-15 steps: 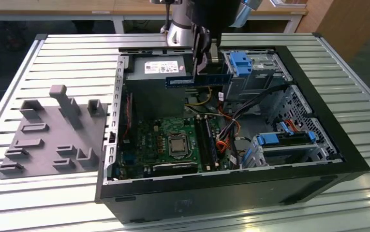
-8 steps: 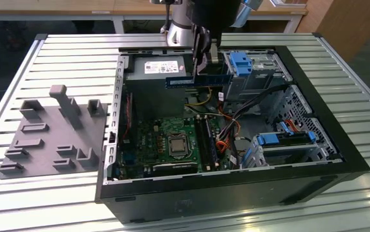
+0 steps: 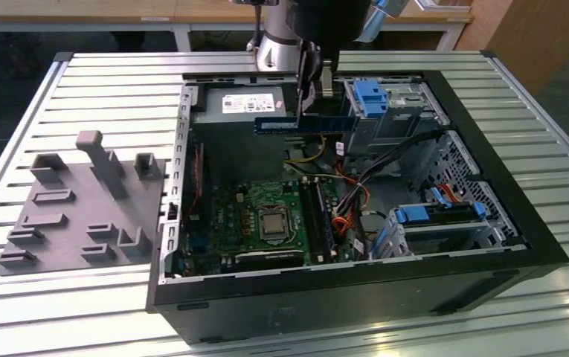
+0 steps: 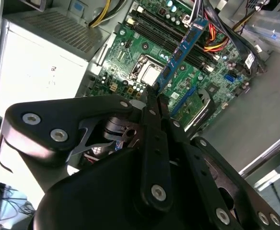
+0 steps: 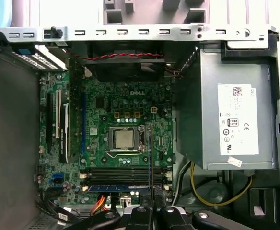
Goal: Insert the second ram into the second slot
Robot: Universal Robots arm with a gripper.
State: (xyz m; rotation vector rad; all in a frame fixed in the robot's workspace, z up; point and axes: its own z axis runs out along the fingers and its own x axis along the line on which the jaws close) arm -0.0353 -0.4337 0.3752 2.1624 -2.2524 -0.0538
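hand (image 3: 316, 110): pinching the second ram (image 3: 282, 125)
second ram: level, held above the motherboard (image 3: 264, 212), not in any slot
motherboard: inside the open computer case (image 3: 364, 301) on the bench (image 3: 96, 82)

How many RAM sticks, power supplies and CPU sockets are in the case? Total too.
RAM sticks: 2, the second ram held in the pincer, another stick seated in a board slot
Power supply: 1
CPU socket: 1
Total: 4
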